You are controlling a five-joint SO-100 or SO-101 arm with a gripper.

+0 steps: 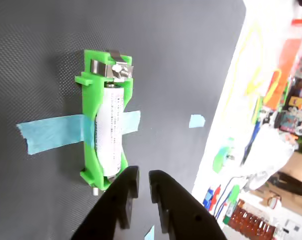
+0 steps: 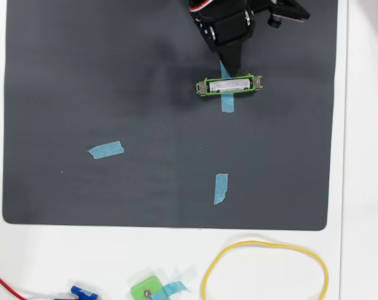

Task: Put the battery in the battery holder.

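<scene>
The white-silver battery (image 1: 110, 132) lies inside the long green battery holder (image 1: 88, 100), between the metal contacts at its two ends. In the overhead view the battery (image 2: 229, 85) fills the holder (image 2: 204, 86) lying crosswise on the black mat. My gripper (image 1: 143, 175) sits just off the holder's near end in the wrist view, with its black fingers drawn almost together around a narrow slit and nothing between them. Seen from overhead, the gripper (image 2: 231, 67) points down just above the holder's long side.
A blue tape strip (image 1: 51, 135) runs over the holder's frame, under the battery. Two more tape strips (image 2: 106, 149) (image 2: 221, 188) lie on the black mat (image 2: 82, 75). Off the mat are a yellow cable loop (image 2: 264, 242), a squarish green piece (image 2: 146, 290) and a red wire (image 2: 7, 282).
</scene>
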